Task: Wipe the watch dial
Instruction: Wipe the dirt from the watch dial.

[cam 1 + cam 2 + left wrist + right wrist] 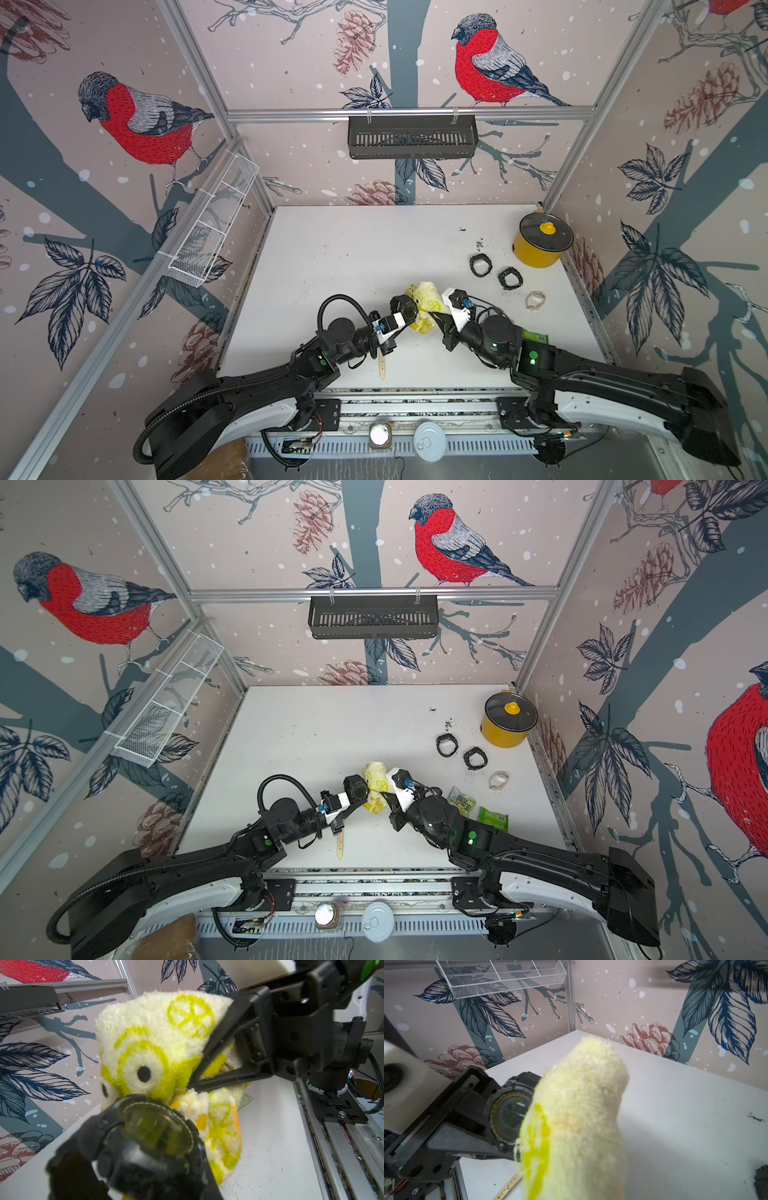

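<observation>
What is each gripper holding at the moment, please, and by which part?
The left gripper holds the black watch by its strap, right beside the case; the right gripper holds the yellow cloth by a bunched fold.

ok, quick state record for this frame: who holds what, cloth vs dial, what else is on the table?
left gripper: shut on black watch, held off the table
right gripper: shut on yellow cloth
cloth vs dial: cloth overlaps the dial's edge in the right wrist view; contact likely
also on table: spare black watches, yellow pot, beige strap
</observation>
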Action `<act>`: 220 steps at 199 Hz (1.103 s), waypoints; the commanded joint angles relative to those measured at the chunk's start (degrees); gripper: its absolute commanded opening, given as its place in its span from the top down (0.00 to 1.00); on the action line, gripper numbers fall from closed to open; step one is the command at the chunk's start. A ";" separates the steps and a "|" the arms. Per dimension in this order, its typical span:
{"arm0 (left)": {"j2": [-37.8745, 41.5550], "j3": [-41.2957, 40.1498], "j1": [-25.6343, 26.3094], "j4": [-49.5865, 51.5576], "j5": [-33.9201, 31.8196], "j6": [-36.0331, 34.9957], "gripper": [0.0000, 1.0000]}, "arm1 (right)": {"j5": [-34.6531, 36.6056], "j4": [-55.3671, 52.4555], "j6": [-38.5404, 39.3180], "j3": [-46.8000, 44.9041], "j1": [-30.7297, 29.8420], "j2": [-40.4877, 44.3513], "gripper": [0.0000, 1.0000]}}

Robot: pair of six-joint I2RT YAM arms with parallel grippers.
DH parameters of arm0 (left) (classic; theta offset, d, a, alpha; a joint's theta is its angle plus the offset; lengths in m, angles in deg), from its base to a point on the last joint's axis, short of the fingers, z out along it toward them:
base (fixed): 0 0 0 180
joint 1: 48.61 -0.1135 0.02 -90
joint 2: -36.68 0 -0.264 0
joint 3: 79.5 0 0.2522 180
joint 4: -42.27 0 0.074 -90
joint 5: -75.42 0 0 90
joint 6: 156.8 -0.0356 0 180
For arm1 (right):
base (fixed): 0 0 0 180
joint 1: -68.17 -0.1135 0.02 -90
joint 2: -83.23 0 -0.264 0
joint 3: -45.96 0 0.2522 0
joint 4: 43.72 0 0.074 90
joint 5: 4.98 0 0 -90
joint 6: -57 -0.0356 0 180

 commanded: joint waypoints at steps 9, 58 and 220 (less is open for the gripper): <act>-1.71 2.12 -0.11 0.00 0.18 1.71 1.00 | 6.82 5.20 7.44 2.99 -4.44 -2.61 0.93; -2.28 2.15 -0.12 0.01 1.89 1.14 1.00 | 7.52 7.46 11.93 4.50 -4.99 -1.85 0.93; -3.20 5.24 -0.11 -5.06 3.39 8.30 1.00 | -2.80 24.62 2.07 -2.00 -3.27 -13.16 0.95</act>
